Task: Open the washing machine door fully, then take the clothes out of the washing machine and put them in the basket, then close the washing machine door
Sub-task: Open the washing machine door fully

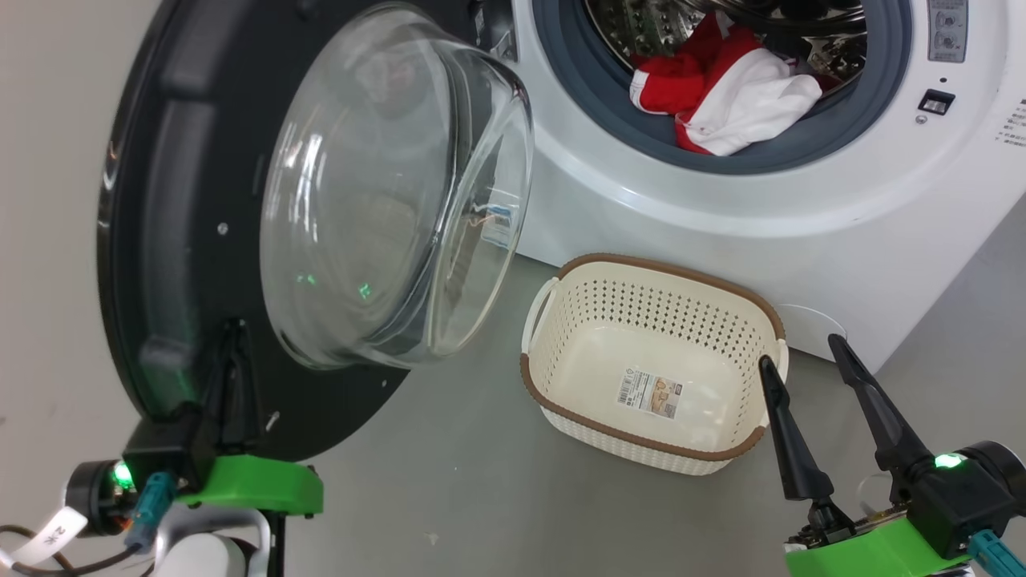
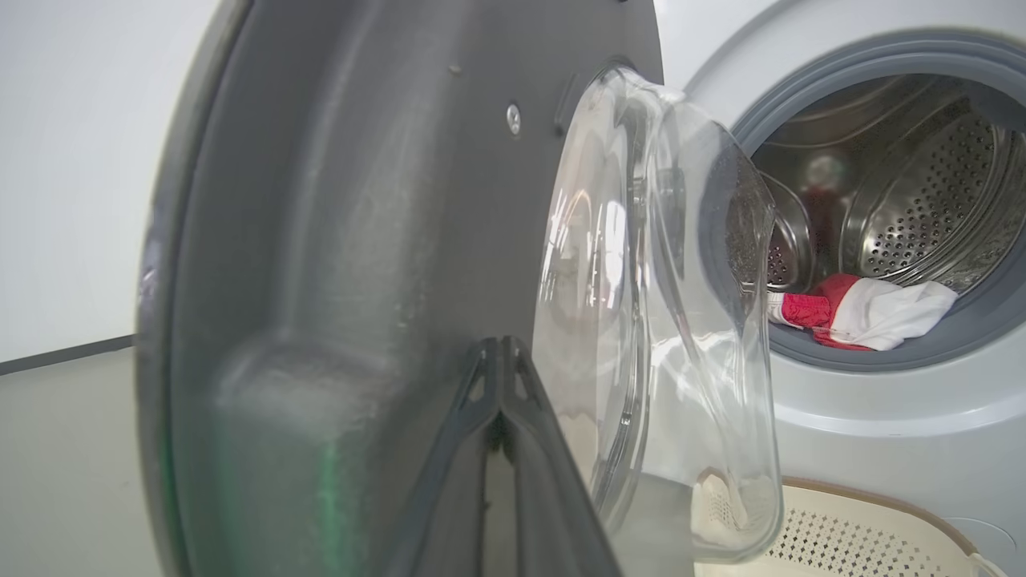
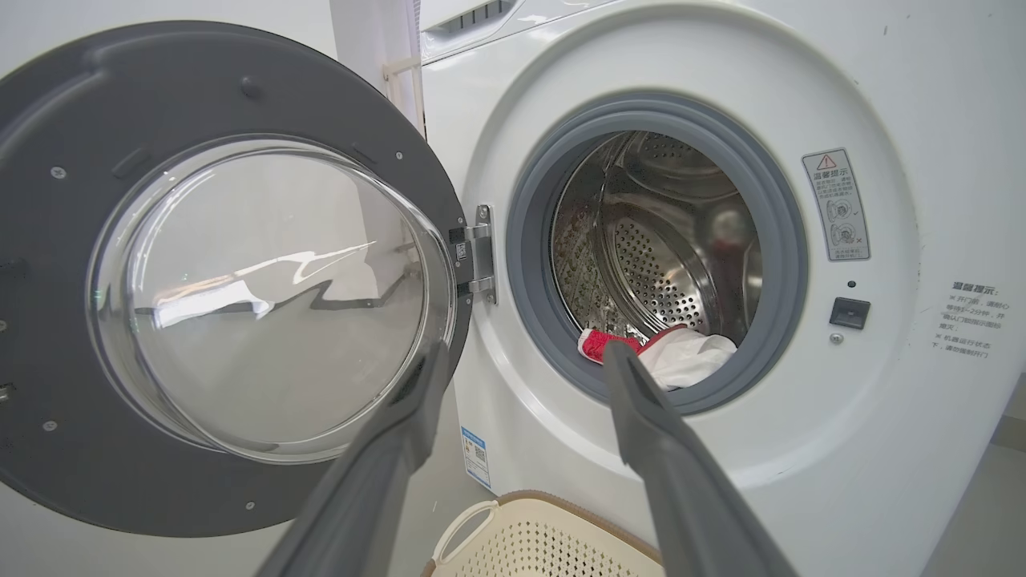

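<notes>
My right pincer spreads wide. Left of it hangs the washing machine door; past its right fingertip lie the clothes.

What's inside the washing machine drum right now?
Red and white clothes lie bunched at the front lip of the drum, spilling onto the grey seal. Behind them is bare perforated steel. Anything under the pile is hidden.

Clothes in washer; basket before, poss. touching.
</notes>
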`<state>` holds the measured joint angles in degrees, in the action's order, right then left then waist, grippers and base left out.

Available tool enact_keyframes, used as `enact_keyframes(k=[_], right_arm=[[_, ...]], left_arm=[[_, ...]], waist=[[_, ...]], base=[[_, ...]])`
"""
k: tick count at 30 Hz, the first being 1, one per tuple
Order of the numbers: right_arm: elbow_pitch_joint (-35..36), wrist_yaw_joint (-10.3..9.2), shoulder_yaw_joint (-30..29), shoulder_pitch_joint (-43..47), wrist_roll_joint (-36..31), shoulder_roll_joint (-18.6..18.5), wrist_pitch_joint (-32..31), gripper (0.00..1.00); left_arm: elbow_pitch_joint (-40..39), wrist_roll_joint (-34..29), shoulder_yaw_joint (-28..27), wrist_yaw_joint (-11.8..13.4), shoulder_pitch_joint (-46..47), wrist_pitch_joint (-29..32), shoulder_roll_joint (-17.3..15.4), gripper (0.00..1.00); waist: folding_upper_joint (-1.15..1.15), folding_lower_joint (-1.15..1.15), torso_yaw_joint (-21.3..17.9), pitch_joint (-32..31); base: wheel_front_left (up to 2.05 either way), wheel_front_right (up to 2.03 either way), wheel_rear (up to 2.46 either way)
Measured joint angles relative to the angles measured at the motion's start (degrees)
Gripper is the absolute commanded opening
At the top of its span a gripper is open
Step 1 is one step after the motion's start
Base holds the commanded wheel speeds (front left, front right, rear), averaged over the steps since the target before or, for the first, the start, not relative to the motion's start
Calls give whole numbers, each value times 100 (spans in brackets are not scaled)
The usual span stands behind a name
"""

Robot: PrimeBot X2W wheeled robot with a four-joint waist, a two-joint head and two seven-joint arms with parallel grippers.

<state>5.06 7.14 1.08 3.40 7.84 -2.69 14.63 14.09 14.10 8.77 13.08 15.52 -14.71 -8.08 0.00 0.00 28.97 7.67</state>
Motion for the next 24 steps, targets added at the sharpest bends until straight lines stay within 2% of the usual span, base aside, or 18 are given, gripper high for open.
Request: enact_keyframes(k=[10, 18, 24], right_arm=[[42, 0, 7, -1, -146, -2, 0, 100], [114, 0, 20, -4, -200, -4, -69, 100], [204, 0, 36, -9, -243, -5, -142, 100]], left_arm=[[291, 12, -356, -12, 235, -1, -2, 0], [575, 53, -678, -200, 419, -2, 51, 0], [783, -1, -889, -211, 610, 0, 55, 0]], waist=[[0, 0, -3, 137], [0, 0, -25, 222], [0, 0, -64, 272]], base=[[0, 0, 0], [0, 0, 0], [0, 0, 0]])
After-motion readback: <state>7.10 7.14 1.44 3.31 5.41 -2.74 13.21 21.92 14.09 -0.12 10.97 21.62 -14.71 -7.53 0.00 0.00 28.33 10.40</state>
